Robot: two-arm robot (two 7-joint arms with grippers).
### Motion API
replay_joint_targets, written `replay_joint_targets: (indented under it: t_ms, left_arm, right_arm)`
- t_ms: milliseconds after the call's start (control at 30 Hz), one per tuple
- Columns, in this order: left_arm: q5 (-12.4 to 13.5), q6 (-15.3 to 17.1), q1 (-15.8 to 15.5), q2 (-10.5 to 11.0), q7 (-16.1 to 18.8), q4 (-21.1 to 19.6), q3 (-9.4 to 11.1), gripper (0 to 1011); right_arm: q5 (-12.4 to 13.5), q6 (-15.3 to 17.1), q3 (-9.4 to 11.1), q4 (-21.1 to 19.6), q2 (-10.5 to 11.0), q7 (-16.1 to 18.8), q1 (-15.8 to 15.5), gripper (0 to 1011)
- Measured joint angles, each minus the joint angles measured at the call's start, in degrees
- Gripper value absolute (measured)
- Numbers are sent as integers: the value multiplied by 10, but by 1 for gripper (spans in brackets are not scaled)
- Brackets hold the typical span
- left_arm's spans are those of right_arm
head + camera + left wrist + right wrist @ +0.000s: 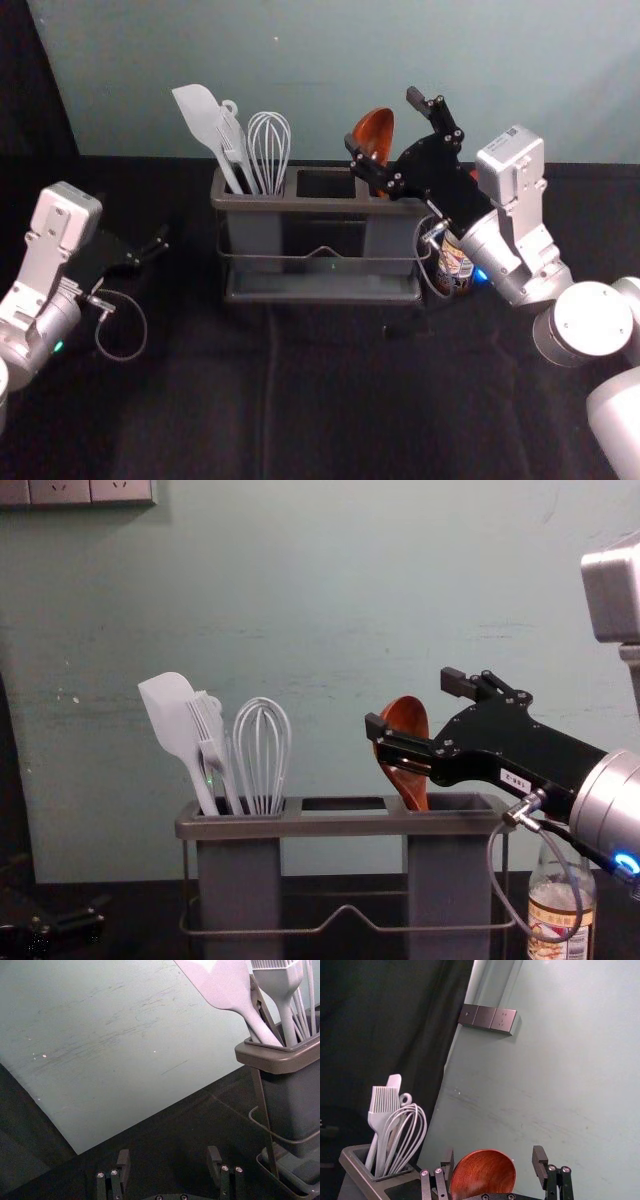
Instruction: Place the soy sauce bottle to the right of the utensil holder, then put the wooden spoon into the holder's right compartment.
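There is 1 grey plastic utensil holder [322,292], and its top frame has 3 openings. In the left compartment stand 3 pale utensils which I can count surely: 1 spatula [203,118], 1 brush [207,725] and 1 whisk [270,150]. Among them is also 1 ring-shaped end [405,1099]; I cannot tell to which utensil it belongs.

The 1 reddish-brown wooden spoon [407,720] leans in the right compartment, its bowl upward. The 1 glass soy sauce bottle with a printed label [562,912] stands upright just beside the holder, on the right side of it, partly behind the right arm.

The right gripper [387,121] is above the right compartment, at the spoon's bowl. In its wrist view, its 2 fingers [540,1162] are widely apart, with the bowl between them, nearer to 1 finger, and they are not closed on it. If they touch it, I cannot tell.

The left gripper [158,246] is parked to the left of the holder, its 2 fingers spread apart and holding 0 things.
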Motion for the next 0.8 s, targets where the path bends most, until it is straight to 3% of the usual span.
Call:
replay_joint_targets:
  t_ms: [533, 800]
  left_arm:
    - [0, 0, 0, 0, 0, 0, 0, 1005]
    - [0, 0, 0, 0, 0, 0, 0, 1005]
  right_arm:
    - [0, 1, 0, -1, 0, -1, 0, 1000]
    - [3, 22, 6, -43, 11, -3, -16, 1000]
